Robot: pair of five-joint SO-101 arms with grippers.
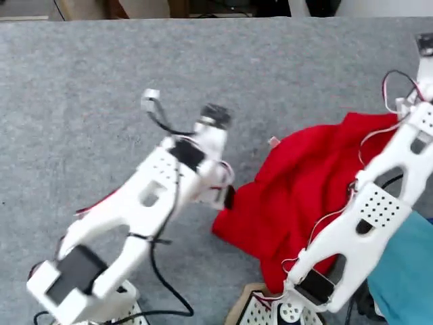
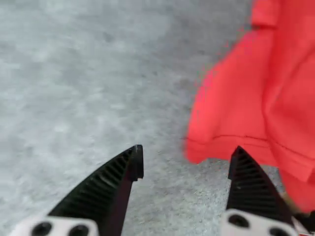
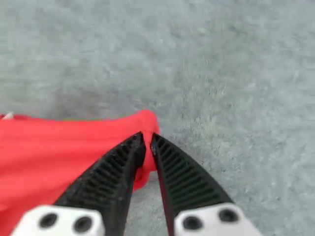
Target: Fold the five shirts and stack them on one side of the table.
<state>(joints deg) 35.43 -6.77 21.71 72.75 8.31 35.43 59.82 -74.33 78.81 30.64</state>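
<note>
A crumpled red shirt (image 1: 304,189) lies on the grey table (image 1: 101,81), right of centre. My left gripper (image 1: 228,197) hovers low at the shirt's left edge. In the left wrist view it (image 2: 189,157) is open, and the shirt's hem (image 2: 231,128) lies just ahead of its fingertips, closer to one finger (image 2: 251,187). My right arm (image 1: 379,203) stretches over the shirt to its far right corner. There the right gripper (image 3: 147,138) is shut on a corner of the red shirt (image 3: 59,147).
A teal cloth (image 1: 406,271) lies at the table's near right corner, beside the right arm's base. A red wire (image 1: 95,203) peeks out under the left arm. The far and left parts of the table are bare grey felt.
</note>
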